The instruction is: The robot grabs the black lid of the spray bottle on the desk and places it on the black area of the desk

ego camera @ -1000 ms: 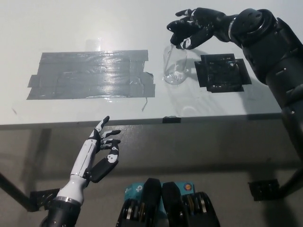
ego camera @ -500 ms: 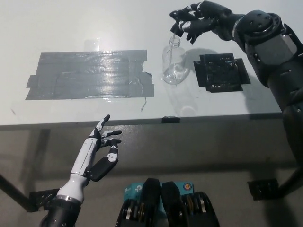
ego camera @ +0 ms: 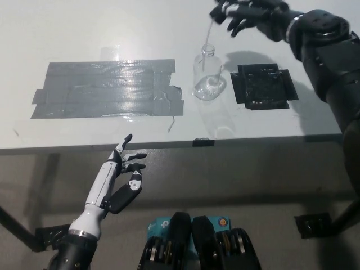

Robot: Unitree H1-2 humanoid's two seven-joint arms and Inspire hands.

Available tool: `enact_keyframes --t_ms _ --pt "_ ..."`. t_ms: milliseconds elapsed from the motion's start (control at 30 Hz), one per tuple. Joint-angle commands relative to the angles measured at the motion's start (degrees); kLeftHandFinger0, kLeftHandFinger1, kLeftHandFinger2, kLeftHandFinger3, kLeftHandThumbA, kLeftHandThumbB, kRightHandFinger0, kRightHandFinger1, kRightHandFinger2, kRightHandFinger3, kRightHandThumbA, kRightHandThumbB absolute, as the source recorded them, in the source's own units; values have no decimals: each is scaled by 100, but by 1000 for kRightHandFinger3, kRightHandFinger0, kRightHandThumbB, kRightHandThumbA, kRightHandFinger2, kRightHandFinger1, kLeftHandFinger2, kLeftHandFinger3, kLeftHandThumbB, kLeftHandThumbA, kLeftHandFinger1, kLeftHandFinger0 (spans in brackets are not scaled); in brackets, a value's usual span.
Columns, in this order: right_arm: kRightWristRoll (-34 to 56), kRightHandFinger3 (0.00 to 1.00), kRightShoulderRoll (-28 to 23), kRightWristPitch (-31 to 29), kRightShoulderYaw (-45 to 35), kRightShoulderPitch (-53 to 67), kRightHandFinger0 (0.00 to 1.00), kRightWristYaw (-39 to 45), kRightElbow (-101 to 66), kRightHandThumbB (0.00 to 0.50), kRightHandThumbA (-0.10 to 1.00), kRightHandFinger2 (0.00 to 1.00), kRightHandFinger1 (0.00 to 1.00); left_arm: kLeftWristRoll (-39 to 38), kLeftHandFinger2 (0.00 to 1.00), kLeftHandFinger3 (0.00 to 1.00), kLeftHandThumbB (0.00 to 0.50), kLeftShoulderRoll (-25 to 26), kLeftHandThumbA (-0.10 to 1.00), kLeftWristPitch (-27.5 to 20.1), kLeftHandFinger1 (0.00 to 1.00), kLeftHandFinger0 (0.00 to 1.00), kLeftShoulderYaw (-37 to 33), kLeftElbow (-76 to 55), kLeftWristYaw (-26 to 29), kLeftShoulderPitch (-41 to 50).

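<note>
Desk (ego camera: pixel 84 28): white. Tape patch (ego camera: pixel 107 90): grey, glossy strips. Bottle (ego camera: pixel 207 76): clear. Square area (ego camera: pixel 262 85): black. Left hand (ego camera: pixel 121 177): white with black. Right hand (ego camera: pixel 247 14): black.

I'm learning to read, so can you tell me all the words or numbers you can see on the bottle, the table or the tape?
There is nothing here to read.
Clear bottle: no label or writing shows.
Grey tape patch: plain, no words.
Black area: plain, no words.
White desk: no writing.
Right hand and left hand: no marks that I can make out.
</note>
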Motion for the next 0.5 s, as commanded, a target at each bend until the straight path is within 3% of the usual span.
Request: enact_keyframes --t_ms 0,67,200,300,467 --pt "1028 525 -352 18 -824 -422 255 -343 -70 312 -9 412 259 37 729 1000 90 74 173 -180 644 699 -13 -83 20 -92" --pt "1250 525 -416 6 -1199 -462 274 -576 -75 310 -81 439 283 40 729 1000 88 78 171 -162 643 699 -14 -87 16 -95" --pt "1332 562 -529 43 -1545 -467 263 -760 -118 256 -100 469 297 35 726 1000 85 84 168 -221 633 669 5 -60 38 -69" --pt "1411 549 -645 55 -1683 -393 257 -798 -113 282 -100 477 310 96 734 1000 80 90 199 -181 638 660 -18 -78 44 -68" --pt "1506 555 -753 11 -1745 -184 238 -853 -72 268 -100 473 304 45 728 1000 80 72 193 -145 632 646 15 -102 45 -53"
